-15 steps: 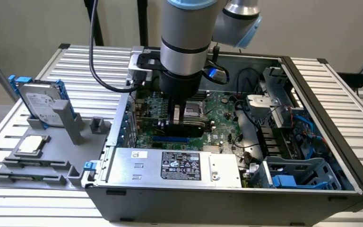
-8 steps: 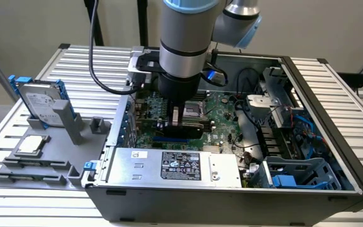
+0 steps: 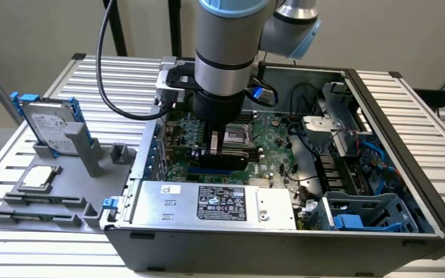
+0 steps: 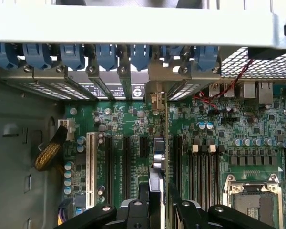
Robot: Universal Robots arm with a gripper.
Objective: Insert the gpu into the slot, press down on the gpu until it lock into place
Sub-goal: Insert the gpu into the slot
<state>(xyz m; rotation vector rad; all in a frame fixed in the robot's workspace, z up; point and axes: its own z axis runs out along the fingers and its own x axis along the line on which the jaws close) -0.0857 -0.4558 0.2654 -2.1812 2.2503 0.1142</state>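
Note:
The gpu (image 3: 234, 157) is a flat black card standing on edge inside the open computer case, directly over the blue slot (image 3: 211, 172). My gripper (image 3: 221, 145) reaches down from above with its jaws shut on the card's two faces. From the wrist view the gpu (image 4: 157, 157) shows edge-on as a thin strip running away from my gripper (image 4: 157, 195) towards the rear bracket openings, with a dark finger (image 4: 142, 205) on either side. Whether the card's lower edge sits in the slot I cannot tell.
A grey labelled power supply (image 3: 215, 202) lies along the case's near wall. The processor socket (image 4: 252, 200) and black memory slots (image 4: 200, 167) flank the card, with a white expansion slot (image 4: 90, 162) opposite. A hard drive (image 3: 53, 121) stands on the grey fixture outside.

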